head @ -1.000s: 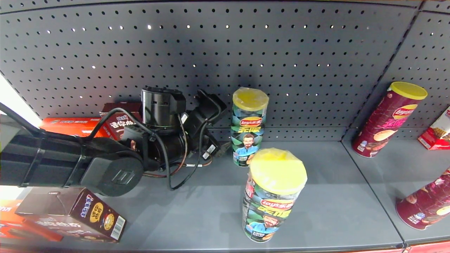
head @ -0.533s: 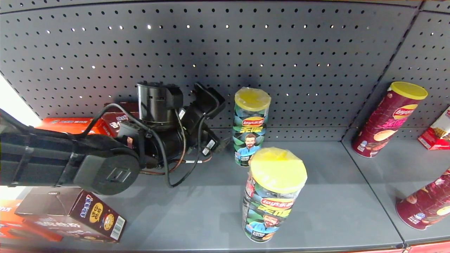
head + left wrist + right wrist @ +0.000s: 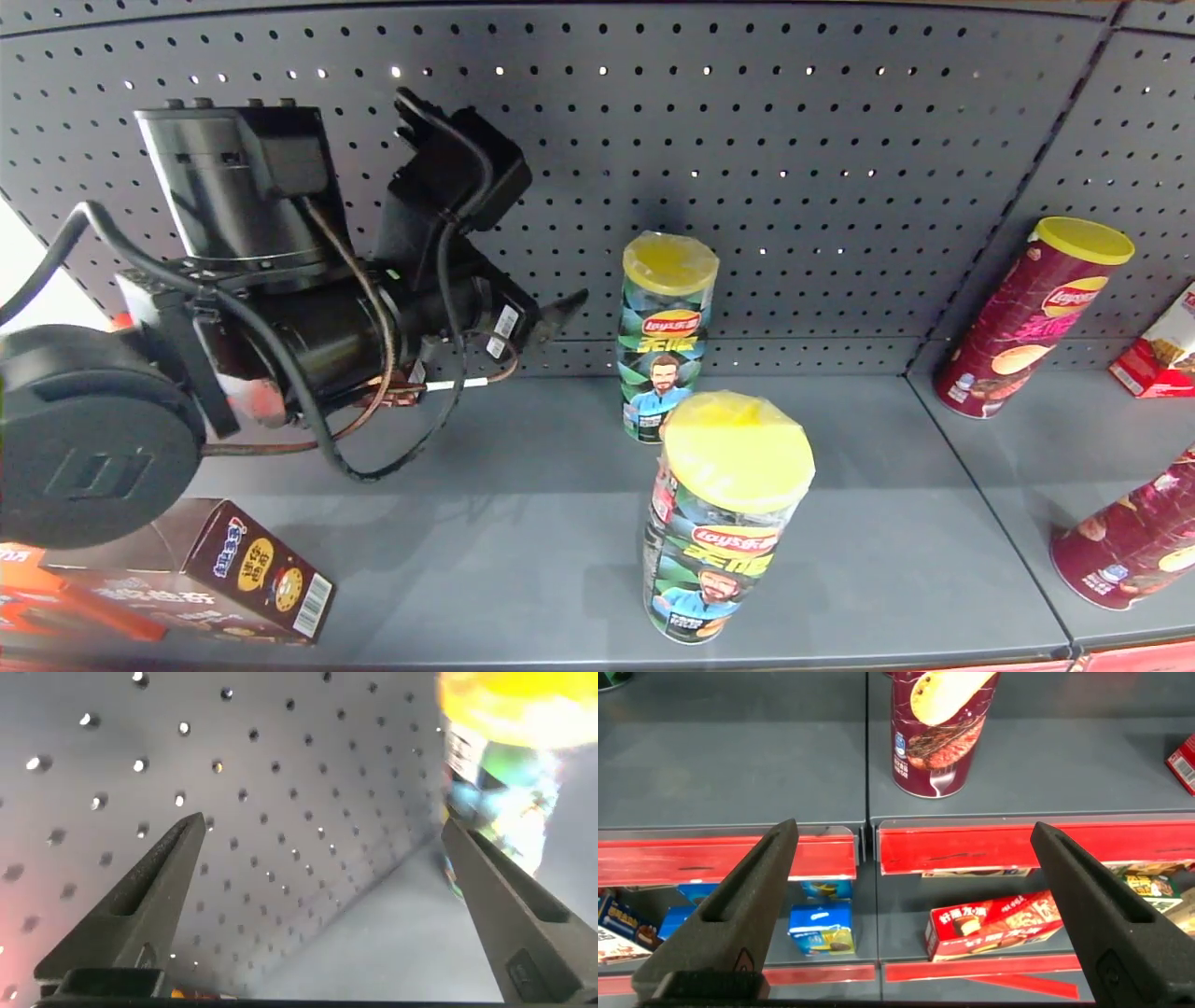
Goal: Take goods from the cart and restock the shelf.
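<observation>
Left end effector [image 3: 322, 826] lifted off grey shelf [image 3: 523, 523], before pegboard [image 3: 747, 140].

Open shelf [image 3: 504, 523] runs wide between the brown box [image 3: 201, 574] at near left and the middle, where the near green can [image 3: 728, 523] and the far green can [image 3: 665, 336] block the way. Right of them is another bare stretch, up to the maroon cans [image 3: 1032, 317]. The left gripper [image 3: 322, 826], jaws apart, hangs just left of the far green can.

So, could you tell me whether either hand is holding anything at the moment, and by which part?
Nothing is held: the left hand and the right hand are both open and empty.
</observation>
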